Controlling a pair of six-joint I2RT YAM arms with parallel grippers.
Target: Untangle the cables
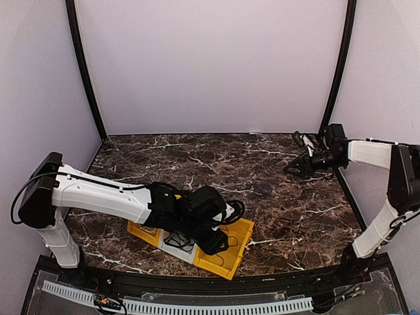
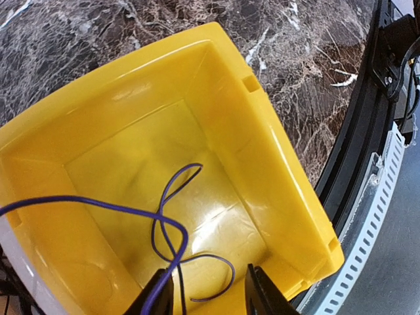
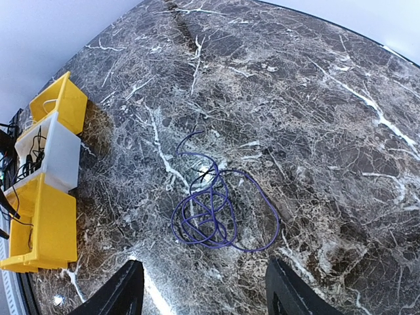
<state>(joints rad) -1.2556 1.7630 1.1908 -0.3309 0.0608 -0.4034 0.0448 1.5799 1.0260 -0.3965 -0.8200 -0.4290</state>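
Note:
A dark purplish cable lies looped on the floor of a yellow bin. One strand of it runs in from the left and passes along the inner side of my left finger. My left gripper hangs in that bin with its jaws apart. It is also seen at the near right bin in the top view. A second tangle of purplish cables lies on the marble table. My right gripper hovers above it, open and empty. In the top view it stands at the far right.
Three bins stand in a row near the front edge: a yellow one, a white one with thin cables in it, and another yellow one. The same row shows at the left of the right wrist view. Black frame rails border the table.

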